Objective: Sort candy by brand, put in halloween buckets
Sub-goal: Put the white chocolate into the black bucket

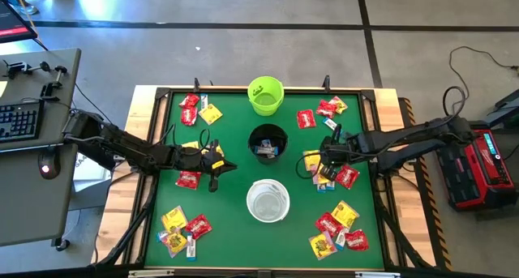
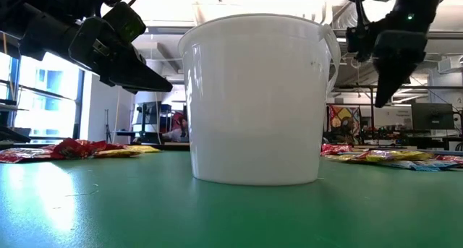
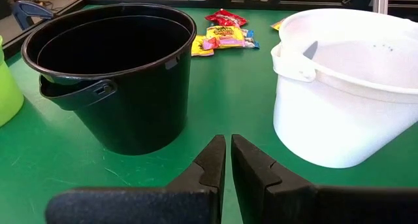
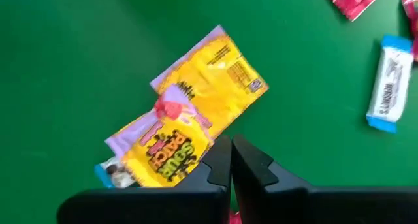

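Three halloween buckets stand in a row down the middle of the green mat: lime green (image 1: 265,96) at the far side, black (image 1: 268,143) in the middle, white (image 1: 268,200) nearest. My left gripper (image 1: 220,166) is shut and empty, level, pointing at the gap between the black bucket (image 3: 117,74) and the white bucket (image 3: 346,80). My right gripper (image 1: 324,161) hangs shut above the candy on the right, pointing down. Below it lie two overlapping yellow packets (image 4: 189,113) flat on the mat. Nothing hangs from its fingers in the low view (image 2: 381,96).
Candy lies in loose heaps: far left (image 1: 195,109), beside my left gripper (image 1: 188,179), near left (image 1: 182,229), far right (image 1: 320,112), near right (image 1: 339,229). A blue-and-white bar (image 4: 390,83) lies near my right gripper. The black bucket holds some candy (image 1: 265,151).
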{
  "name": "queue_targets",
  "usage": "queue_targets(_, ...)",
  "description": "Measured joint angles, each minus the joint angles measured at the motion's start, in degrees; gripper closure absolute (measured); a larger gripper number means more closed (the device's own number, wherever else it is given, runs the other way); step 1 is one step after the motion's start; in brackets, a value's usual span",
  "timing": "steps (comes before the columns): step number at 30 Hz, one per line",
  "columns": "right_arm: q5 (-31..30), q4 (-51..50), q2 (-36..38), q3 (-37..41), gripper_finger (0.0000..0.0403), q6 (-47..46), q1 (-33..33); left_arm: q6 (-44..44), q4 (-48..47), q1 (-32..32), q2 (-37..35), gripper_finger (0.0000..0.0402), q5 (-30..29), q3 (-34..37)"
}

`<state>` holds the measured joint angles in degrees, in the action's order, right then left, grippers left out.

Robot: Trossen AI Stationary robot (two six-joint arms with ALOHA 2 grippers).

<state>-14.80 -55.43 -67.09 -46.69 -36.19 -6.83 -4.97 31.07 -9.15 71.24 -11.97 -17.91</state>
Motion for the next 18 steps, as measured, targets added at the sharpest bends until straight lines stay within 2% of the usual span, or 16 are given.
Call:
queue_targets(5,2.7,1.9,0.0,3.4,0.0387,-1.5,-0.1,0.0,0.0,0.0,0.0,0.0385,0.0,0.0)
queue_targets(14,3.6,4.9,0.0,11.5,0.0296,-3.3,2.2,0.0,-0.2,0.0,0.0,0.0385,0.0,0.0)
queue_targets(18,5.7,8.3,0.0,14.5,0.0285,-1.6,3.7,0.0,-0.2,0.0,0.0,0.0385,0.0,0.0)
